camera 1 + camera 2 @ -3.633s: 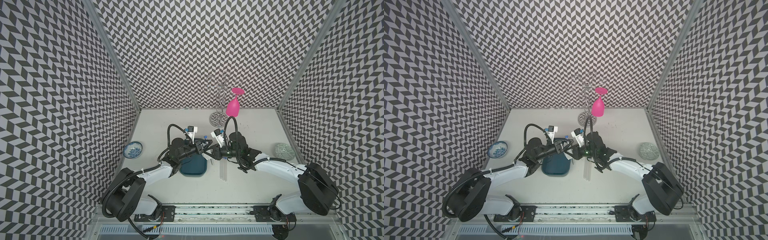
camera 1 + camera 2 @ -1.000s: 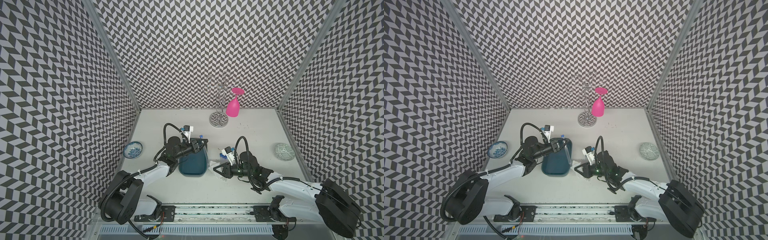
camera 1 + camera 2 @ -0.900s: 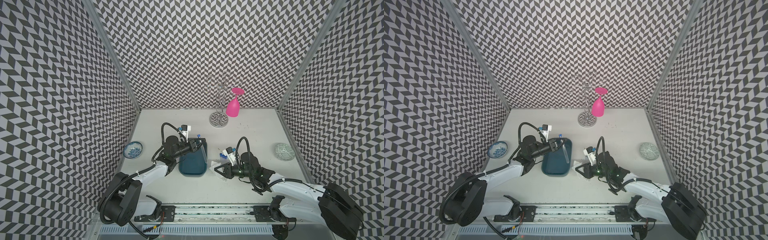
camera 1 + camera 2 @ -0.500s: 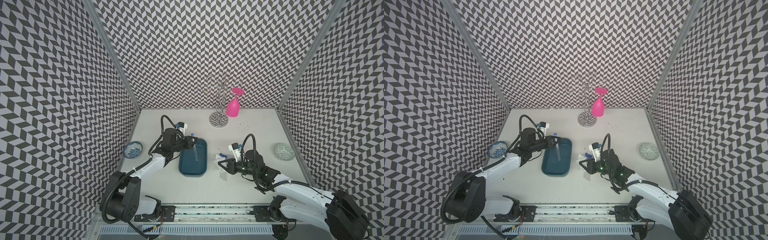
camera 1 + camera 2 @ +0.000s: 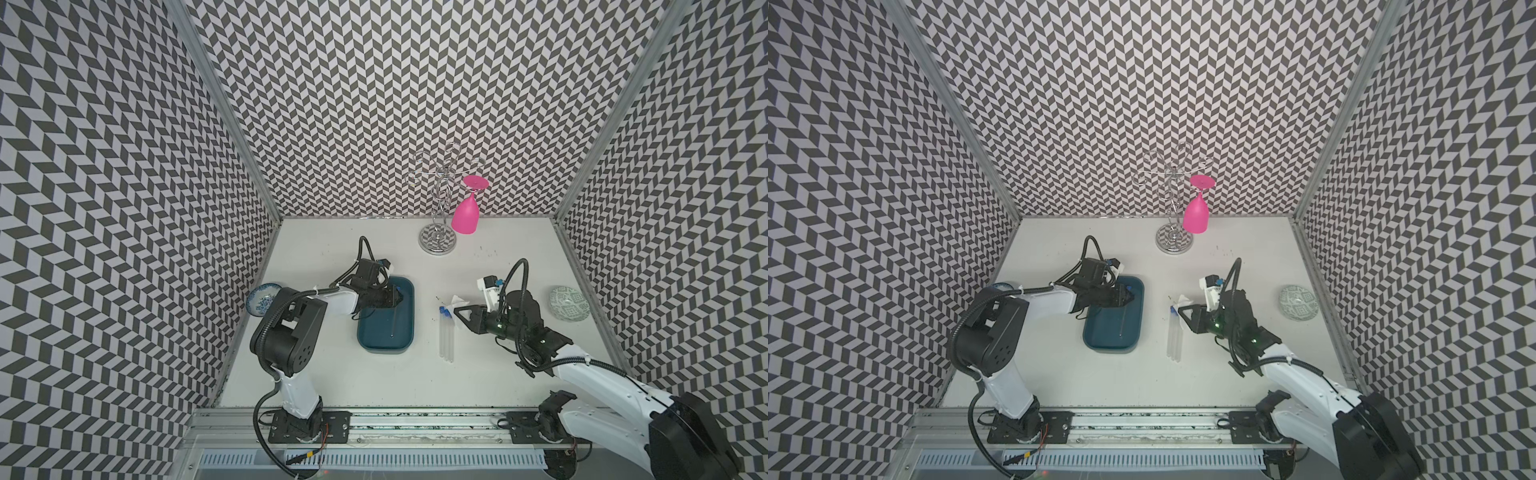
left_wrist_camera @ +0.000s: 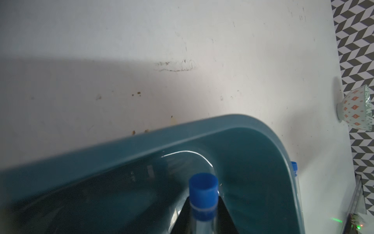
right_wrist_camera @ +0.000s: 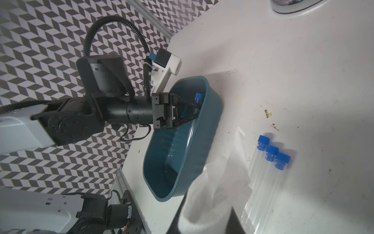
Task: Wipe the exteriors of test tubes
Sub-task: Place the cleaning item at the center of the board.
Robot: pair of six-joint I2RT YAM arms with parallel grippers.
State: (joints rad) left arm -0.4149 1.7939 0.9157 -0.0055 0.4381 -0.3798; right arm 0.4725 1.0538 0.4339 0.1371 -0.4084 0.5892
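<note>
Teal tray (image 5: pixel 409 332) on a white table (image 5: pixel 478 374) holds one clear, blue-capped test tube (image 5: pixel 393 322). The left end effector (image 5: pixel 397 298) brackets its capped end; we cannot tell whether it grips. Three more test tubes (image 5: pixel 445 338) lie side by side between the tray and the right end effector (image 5: pixel 457 312), which is clamped on a white tissue (image 5: pixel 457 300).

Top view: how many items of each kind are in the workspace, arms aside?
test tubes: 4, one in the teal tray
teal tray: 1
bowls: 2
wire rack: 1
pink glass: 1
white tissue: 1
Total: 10
</note>
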